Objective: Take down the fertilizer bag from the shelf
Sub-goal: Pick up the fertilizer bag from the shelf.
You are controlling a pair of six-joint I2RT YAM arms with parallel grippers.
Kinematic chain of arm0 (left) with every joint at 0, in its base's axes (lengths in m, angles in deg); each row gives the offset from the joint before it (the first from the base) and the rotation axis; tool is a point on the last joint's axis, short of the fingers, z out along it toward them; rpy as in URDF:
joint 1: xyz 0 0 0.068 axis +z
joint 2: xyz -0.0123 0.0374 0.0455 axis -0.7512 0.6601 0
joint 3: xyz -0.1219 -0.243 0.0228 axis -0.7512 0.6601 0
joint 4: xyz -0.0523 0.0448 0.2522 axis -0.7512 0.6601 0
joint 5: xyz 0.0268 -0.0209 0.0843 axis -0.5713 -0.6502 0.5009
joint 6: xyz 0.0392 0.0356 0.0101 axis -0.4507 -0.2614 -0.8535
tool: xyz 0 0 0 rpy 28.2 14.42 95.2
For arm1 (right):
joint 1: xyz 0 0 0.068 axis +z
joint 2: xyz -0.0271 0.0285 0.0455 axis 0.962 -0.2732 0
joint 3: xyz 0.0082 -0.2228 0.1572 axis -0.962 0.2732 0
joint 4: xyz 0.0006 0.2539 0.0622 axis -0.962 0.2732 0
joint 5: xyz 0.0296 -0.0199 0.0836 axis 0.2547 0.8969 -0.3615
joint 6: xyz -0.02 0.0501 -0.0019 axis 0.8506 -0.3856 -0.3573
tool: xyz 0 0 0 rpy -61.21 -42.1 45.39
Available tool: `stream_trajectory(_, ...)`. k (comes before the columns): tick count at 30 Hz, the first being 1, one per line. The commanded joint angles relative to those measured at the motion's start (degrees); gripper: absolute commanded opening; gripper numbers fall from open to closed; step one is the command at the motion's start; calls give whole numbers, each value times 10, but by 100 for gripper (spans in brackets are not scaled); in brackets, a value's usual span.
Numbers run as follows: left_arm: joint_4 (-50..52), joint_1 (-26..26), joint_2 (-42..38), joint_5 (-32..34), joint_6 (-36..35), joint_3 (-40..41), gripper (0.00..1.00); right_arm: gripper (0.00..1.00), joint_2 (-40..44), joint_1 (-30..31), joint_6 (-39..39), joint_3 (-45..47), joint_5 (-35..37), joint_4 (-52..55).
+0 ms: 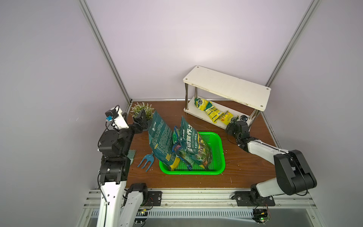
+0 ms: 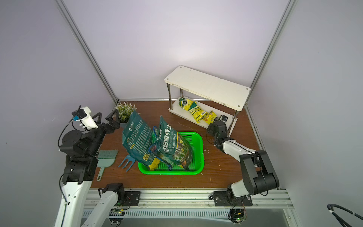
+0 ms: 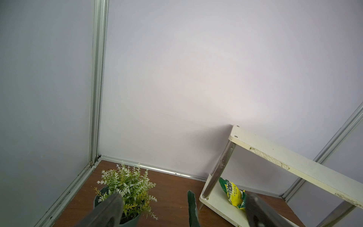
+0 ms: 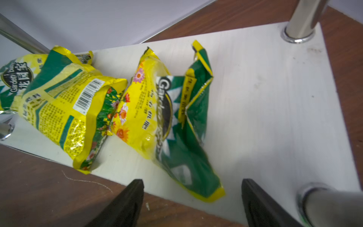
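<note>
Step in hand: right gripper (image 4: 192, 183) reaching for a grab. Its fingers are spread fairly wide with nothing in them, at the front edge of the shelf's (image 1: 227, 86) lower board (image 4: 265, 98), at the lower centre of the right wrist view.

Three yellow-green fertilizer bags lie flat on that lower board, touching end to end. The nearest bag (image 4: 170, 118) has its green crumpled corner pointing between the fingers. The other two bags are at the left of that frame.

To do it well: probably slide in low under the top board, pinch the green corner or flap, then pull straight out toward the table front. The foil is thin and crumpled, so a shallow bite could slip. The second bag may drag along.

In the way: a chrome leg (image 4: 322, 198) sits just beside one finger, at the lower right of the frame, and the top board limits any lift.

The left gripper (image 2: 108, 114) is wide open and holds nothing, up by the small potted plant (image 1: 141, 110) at left centre.

Also around:
- Green basket (image 1: 220, 141) mid-table, with tall dark green bags (image 1: 163, 141) standing in it.
- Blue hand fork (image 1: 145, 161) beside the basket.
- Dustpan (image 2: 106, 159) near the left arm.

All of these are well apart from the shelf.
</note>
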Motion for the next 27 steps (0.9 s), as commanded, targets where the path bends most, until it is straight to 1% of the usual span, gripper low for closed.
stream_trajectory(1,-14,10,-4,-8,5,5,100,65,-7,-1,1,-43,-12,-26)
stream_trajectory(3,-14,10,-4,-7,5,5,100,36,-17,-1,6,-54,-8,-23)
stream_trajectory(4,-15,10,-4,-8,5,4,100,17,-21,-1,10,-61,-3,-19)
stream_trajectory(5,-15,10,-3,-8,5,4,100,5,-24,-1,13,-66,-1,-12)
stream_trajectory(6,-15,10,-3,-8,5,4,100,0,-25,-1,16,-70,2,-7)
stream_trajectory(9,-15,10,-3,-8,5,3,100,0,-18,0,31,-75,-5,7)
stream_trajectory(11,-15,11,-3,-9,4,4,100,0,1,2,38,-65,-1,12)
stream_trajectory(15,-15,11,-2,-9,6,5,100,0,82,17,56,-27,18,18)
stream_trajectory(21,-16,11,-3,-9,6,5,100,0,220,62,107,1,-7,69)
stream_trajectory(27,-16,11,-3,-9,6,4,100,0,299,127,152,-19,-55,160)
